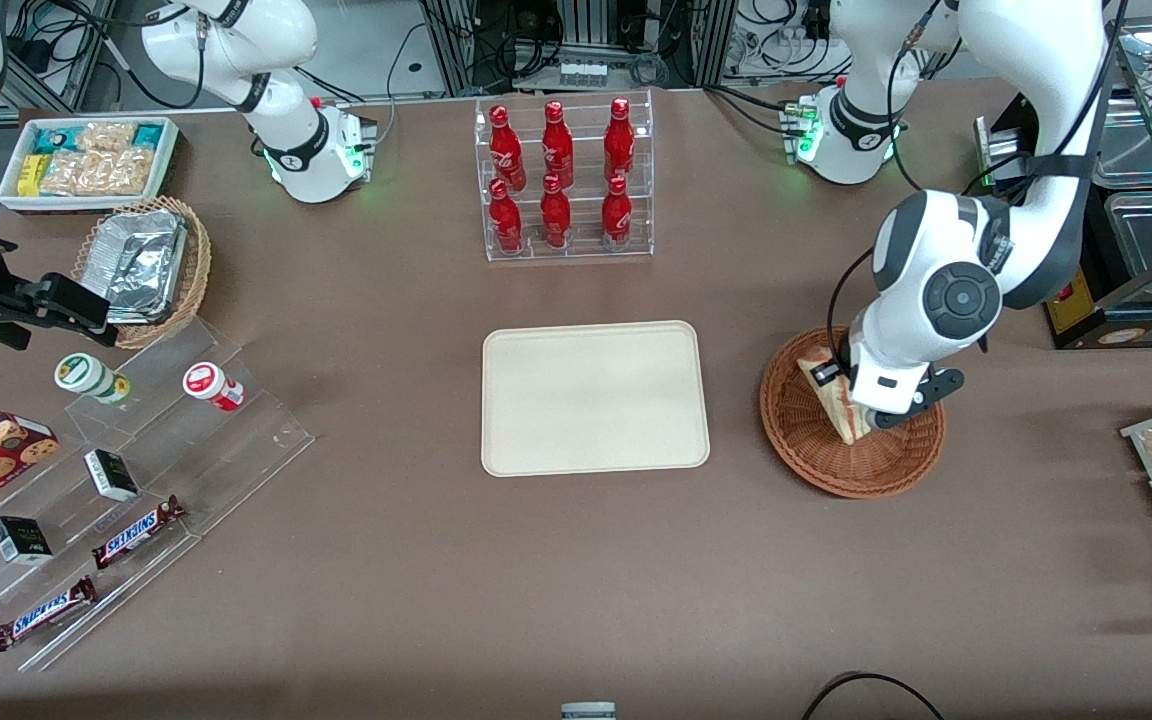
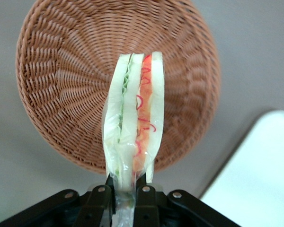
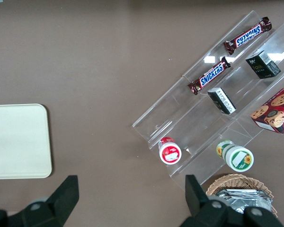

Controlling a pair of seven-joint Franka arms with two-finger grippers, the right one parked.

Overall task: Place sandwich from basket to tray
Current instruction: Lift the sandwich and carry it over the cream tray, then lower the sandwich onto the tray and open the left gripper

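The sandwich (image 1: 833, 396) (image 2: 134, 120), a wedge of pale bread with red and green filling in clear wrap, is held edge-on by my left gripper (image 1: 871, 420) (image 2: 125, 191), whose fingers are shut on its wrapped end. It hangs lifted above the round reddish-brown basket (image 1: 804, 440) (image 2: 61, 85), which has nothing else in it. The cream tray (image 1: 593, 396) (image 2: 255, 175) lies flat beside the basket, toward the parked arm's end of the table, with nothing on it.
A clear rack of red bottles (image 1: 563, 180) stands farther from the front camera than the tray. A clear stepped stand with Snickers bars (image 1: 136, 530) and small cups, a tan basket of foil containers (image 1: 141, 262) and a white snack bin (image 1: 86, 160) lie toward the parked arm's end.
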